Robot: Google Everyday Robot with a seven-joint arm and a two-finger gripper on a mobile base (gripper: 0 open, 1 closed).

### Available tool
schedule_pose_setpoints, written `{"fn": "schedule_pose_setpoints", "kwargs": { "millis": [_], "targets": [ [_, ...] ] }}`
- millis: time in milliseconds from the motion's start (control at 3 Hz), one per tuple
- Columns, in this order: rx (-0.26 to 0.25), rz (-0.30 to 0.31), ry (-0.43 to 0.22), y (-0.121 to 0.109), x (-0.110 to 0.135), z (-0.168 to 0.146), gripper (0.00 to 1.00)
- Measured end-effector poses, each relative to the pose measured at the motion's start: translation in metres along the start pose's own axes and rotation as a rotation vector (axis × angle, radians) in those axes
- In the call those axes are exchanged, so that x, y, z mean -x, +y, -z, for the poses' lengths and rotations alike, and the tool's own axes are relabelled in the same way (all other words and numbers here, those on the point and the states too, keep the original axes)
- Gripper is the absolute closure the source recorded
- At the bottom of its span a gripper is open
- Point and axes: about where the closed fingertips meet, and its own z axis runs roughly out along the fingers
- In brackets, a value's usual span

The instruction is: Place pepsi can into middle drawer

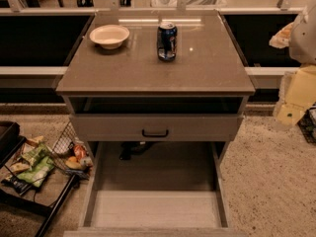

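The pepsi can [167, 41], dark blue with a silver top, stands upright on the grey cabinet top [197, 73], toward its back middle. The middle drawer [154, 209] is pulled out wide below, at the bottom of the view; its flat floor is bare and pale grey toward the front. My gripper [292, 102] is a pale shape at the right edge, beside the cabinet, well to the right of the can and a little lower. It holds nothing that I can see.
A white bowl [109, 35] sits on the top, left of the can. A flat grey drawer front with a black handle [155, 132] hangs above the open drawer. A wire basket with snack packs [37, 162] stands at lower left.
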Motion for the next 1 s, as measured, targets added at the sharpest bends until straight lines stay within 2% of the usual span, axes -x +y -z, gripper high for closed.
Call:
{"fn": "schedule_pose_setpoints", "kwargs": {
  "millis": [333,667,1000],
  "targets": [
    [0.0,0.0,0.0,0.0,0.0,0.0,0.0],
    [-0.013,-0.025,-0.096,-0.015,0.002,-0.015,0.0],
    [-0.044,-0.087,-0.289,-0.051,0.005,-0.045,0.0]
  ]
}}
